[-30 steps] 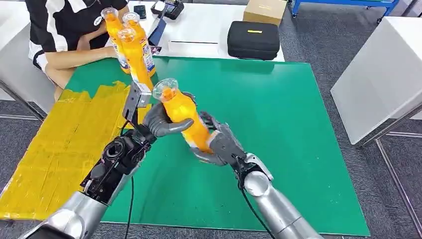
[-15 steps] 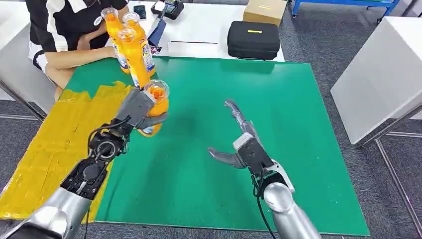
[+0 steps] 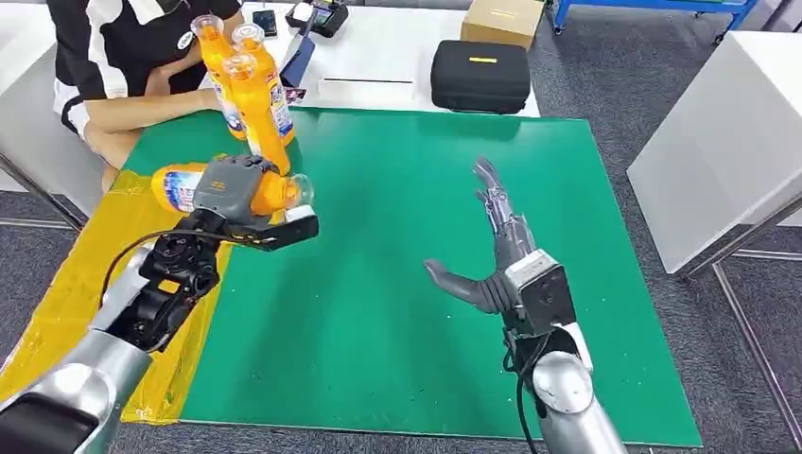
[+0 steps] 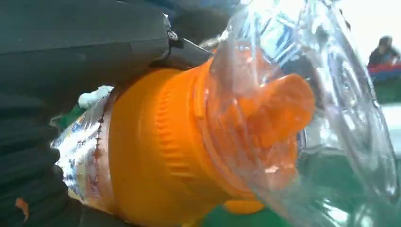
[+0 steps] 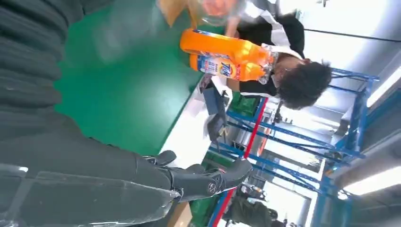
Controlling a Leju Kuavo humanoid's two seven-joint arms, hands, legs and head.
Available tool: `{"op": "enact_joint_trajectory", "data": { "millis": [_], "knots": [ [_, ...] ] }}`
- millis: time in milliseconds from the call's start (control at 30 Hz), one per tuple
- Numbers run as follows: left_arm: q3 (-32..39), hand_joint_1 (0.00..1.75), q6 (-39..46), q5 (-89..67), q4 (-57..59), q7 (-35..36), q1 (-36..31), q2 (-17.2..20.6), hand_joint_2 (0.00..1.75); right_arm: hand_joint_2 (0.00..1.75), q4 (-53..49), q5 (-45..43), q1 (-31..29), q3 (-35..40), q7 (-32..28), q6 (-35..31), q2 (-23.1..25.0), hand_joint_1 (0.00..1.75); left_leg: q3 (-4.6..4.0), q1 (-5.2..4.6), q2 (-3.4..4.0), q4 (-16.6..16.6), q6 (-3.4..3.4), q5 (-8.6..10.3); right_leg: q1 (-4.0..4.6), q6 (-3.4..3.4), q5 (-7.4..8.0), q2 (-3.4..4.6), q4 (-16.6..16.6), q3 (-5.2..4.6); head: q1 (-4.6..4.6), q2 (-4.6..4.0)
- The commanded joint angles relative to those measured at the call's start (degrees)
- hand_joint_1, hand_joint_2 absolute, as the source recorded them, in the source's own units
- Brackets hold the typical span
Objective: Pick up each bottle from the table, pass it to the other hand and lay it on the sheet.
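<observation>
My left hand grips an orange bottle with a clear cap, turned on its side above the edge of the yellow sheet. Close up, the bottle's orange neck and clear cap sit beside my left hand. My right hand hovers open and empty over the green mat, fingers spread. Three more orange bottles stand upright at the mat's far left corner, seen also as standing bottles in the right wrist view.
A person sits at the far left behind the standing bottles, arm on the table. On a white table beyond are a black case, a cardboard box and small devices. Another white table stands at the right.
The bottle passed from my right hand to my left. My left hand carried it leftward and tipped it onto its side over the sheet's edge. My right hand opened and drew back right.
</observation>
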Motion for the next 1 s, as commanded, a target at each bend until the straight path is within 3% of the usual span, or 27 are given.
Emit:
{"op": "enact_joint_trajectory", "data": {
  "millis": [33, 300, 967, 1000],
  "knots": [
    [-4.38, 1.75, -0.56, -1.49, 9.99, -0.07, -5.09, 1.71, 1.75, 1.75, -0.31, -0.28, -0.88, -0.58, -0.10, -0.05, -0.39, 0.00, 0.30, 0.04, -0.02, 0.06, 0.03, -0.19, 0.06, -0.30, -0.15, 0.05, 0.04, 0.29, 0.00, 0.00],
    [-5.12, 1.75, -4.23, -5.81, 17.17, -3.89, -5.72, 0.06, 1.75, 1.75, -2.66, 0.08, 1.34, -1.24, 0.10, -0.27, -0.38, 0.00, 0.48, 0.04, -0.08, 0.10, 0.03, -0.28, 0.07, -0.46, -0.27, 0.02, 0.10, 0.47, 0.00, 0.00],
    [-2.18, 1.75, -5.46, -3.04, 20.79, -6.45, -3.07, -3.92, 1.75, 1.75, -6.06, 2.17, 3.37, -1.31, 0.80, -1.17, -0.19, 0.00, 0.21, 0.01, -0.06, 0.00, 0.03, -0.11, 0.03, -0.23, -0.11, 0.00, -0.02, 0.21, 0.00, 0.00],
    [-1.47, 1.12, -3.74, -2.68, 20.59, -5.50, -2.52, -4.24, 1.75, 1.75, -6.38, 2.53, 3.57, -1.31, 0.96, -1.30, -0.12, 0.00, 0.29, 0.00, -0.07, 0.01, 0.04, -0.16, 0.02, -0.28, -0.16, 0.00, 0.00, 0.30, 0.00, 0.00]
  ]
}}
